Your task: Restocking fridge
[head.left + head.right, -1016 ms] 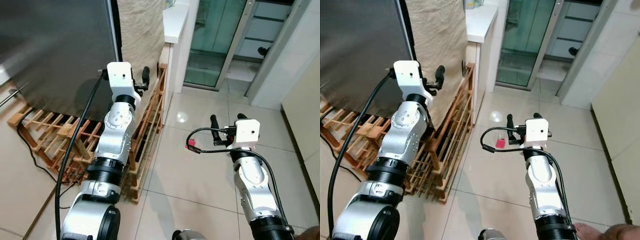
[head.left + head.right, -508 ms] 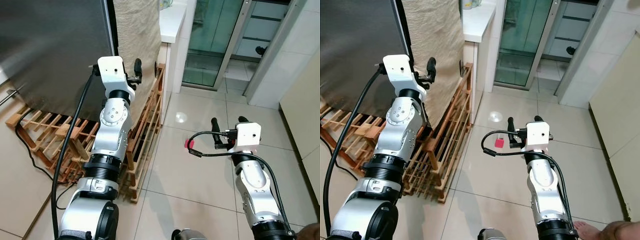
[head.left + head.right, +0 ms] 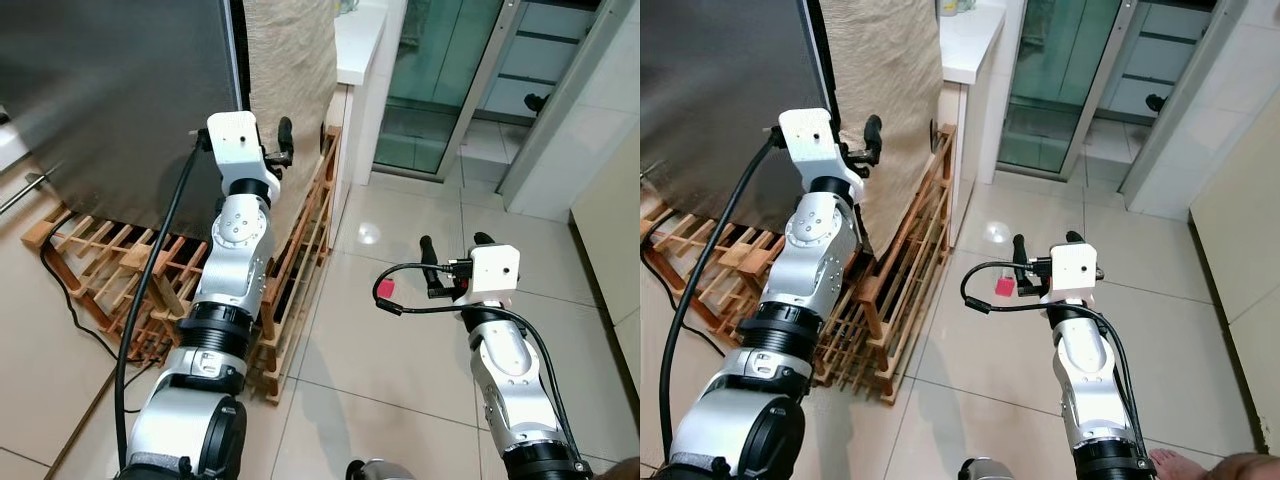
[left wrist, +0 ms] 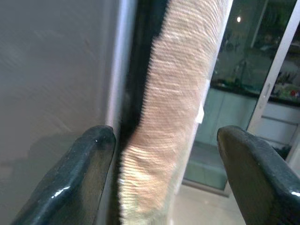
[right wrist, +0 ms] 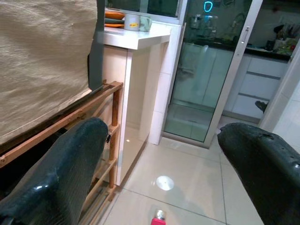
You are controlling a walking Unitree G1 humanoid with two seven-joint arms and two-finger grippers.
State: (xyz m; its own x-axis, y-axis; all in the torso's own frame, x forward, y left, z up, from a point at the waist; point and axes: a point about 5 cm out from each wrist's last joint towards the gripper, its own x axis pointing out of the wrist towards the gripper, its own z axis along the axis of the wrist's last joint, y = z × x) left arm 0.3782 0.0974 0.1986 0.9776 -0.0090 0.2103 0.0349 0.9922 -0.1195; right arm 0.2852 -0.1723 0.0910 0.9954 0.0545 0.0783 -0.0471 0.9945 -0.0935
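Restock barely begun: fridge [image 3: 110,100] door looks shut, nothing held. Left gripper [image 3: 283,142] is raised w/ fingers spread, empty, right at the door's edge; the dark seam sits just ahead of its fingertips, beige cloth [image 3: 290,60] beside it. Right gripper [image 3: 448,262] is low over the floor tiles, well away, spread, empty. Opening and loading all remain, probably.

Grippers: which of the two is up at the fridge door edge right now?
The left gripper, raised with open fingers straddling the fridge door's edge by the beige cloth. The right gripper hovers open over the tiled floor.
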